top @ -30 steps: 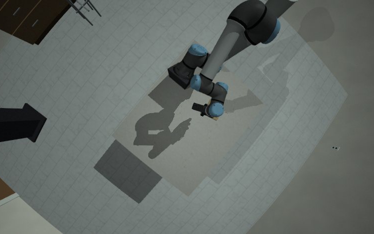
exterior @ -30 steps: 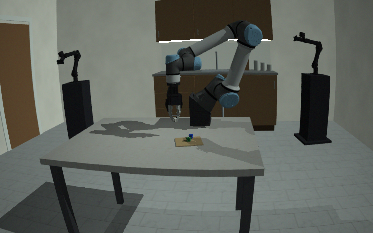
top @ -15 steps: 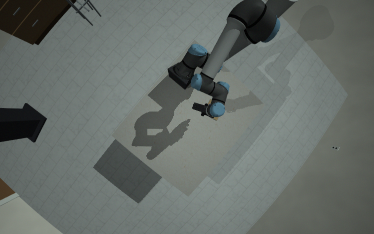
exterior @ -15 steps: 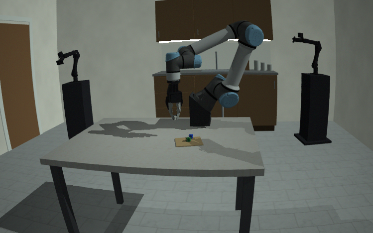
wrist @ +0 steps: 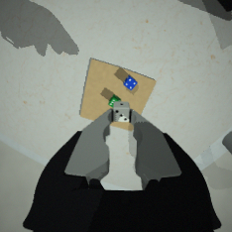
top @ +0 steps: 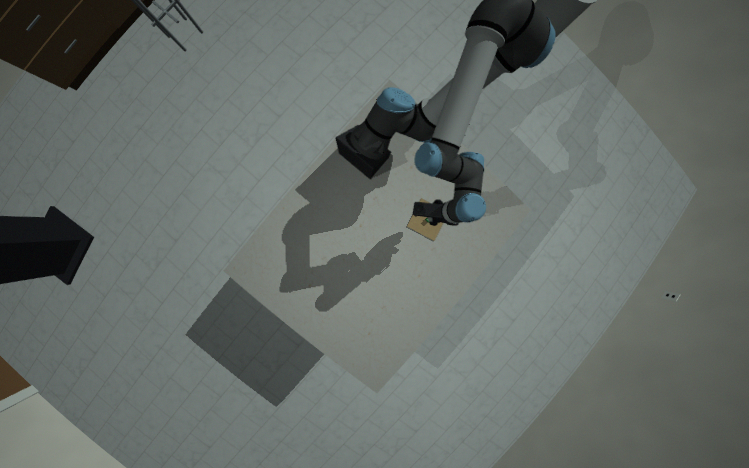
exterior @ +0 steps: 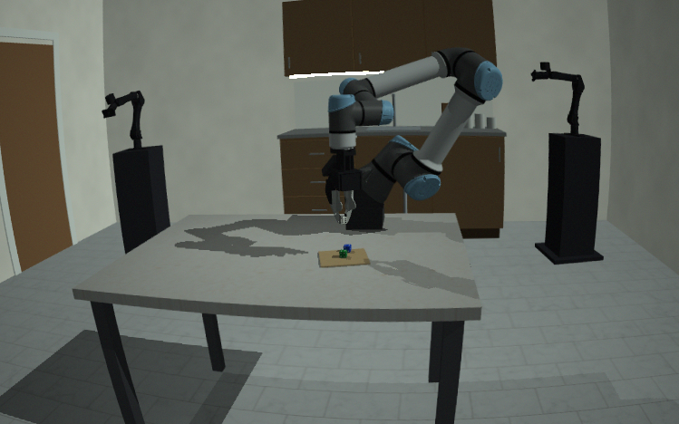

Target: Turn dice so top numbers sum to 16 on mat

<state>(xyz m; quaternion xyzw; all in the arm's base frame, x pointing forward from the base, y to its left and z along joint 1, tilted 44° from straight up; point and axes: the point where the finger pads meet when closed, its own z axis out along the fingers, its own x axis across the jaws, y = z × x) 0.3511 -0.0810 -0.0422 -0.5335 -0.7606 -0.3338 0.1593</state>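
while the mat (top: pixel 434 234) (exterior: pixel 331 260) (wrist: pixel 94 94) bears two dice, the fingers (top: pixel 430 221) (exterior: pixel 343 218) grip a white die (exterior: pixel 343 219) (wrist: pixel 121 112).

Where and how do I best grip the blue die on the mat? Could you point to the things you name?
I'd come from above and pinch two opposite side faces of the blue die (exterior: pixel 347 247) (wrist: pixel 130 82): it's a small cube, with the green die (exterior: pixel 343 254) (wrist: pixel 114 99) nearby.
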